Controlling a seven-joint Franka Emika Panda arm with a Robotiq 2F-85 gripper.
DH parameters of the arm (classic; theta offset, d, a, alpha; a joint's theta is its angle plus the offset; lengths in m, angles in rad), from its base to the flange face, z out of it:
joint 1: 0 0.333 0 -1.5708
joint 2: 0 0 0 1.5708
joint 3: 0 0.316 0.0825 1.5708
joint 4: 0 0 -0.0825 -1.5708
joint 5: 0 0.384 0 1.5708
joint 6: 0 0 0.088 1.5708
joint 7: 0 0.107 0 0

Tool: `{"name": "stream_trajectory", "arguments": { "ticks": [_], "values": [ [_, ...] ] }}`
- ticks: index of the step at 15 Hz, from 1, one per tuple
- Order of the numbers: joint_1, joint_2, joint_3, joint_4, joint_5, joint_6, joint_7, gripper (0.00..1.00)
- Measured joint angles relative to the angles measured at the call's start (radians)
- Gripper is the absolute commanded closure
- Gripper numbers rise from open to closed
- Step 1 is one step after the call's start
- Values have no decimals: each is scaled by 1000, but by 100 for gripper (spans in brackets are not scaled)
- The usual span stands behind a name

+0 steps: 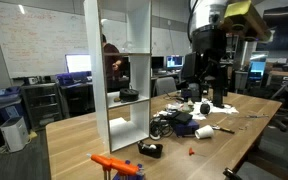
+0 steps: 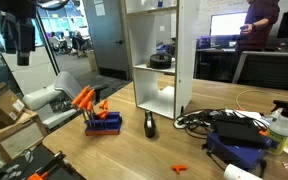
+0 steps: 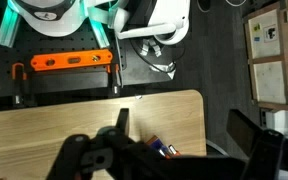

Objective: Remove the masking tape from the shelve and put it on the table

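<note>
The masking tape is a dark squat roll lying in a middle compartment of the tall white shelve; both exterior views show it inside the shelve. The shelve stands on the long light-brown table. My gripper hangs high above the table, well away from the shelve, and also shows at the top edge of an exterior view. In the wrist view my gripper is open and empty, looking down at a table corner. The tape is out of the wrist view.
A small flat black item lies on the table in front of the shelve. An orange and blue tool sits near the table end. Cables and tools clutter the table beside the shelve. A person stands behind.
</note>
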Motion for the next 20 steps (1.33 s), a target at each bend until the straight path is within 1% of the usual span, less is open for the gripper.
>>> {"name": "stream_trajectory", "arguments": {
  "ticks": [7, 10, 14, 18, 20],
  "values": [
    [0, -3, 0, 7, 0, 0, 0, 0],
    [-14, -2, 17, 3, -5, 0, -19, 0],
    [-12, 5, 54, 10, -43, 0, -121, 0],
    [24, 43, 79, 45, -93, -2, -263, 0],
    [45, 78, 92, 76, -140, -1, -320, 0]
  ]
}}
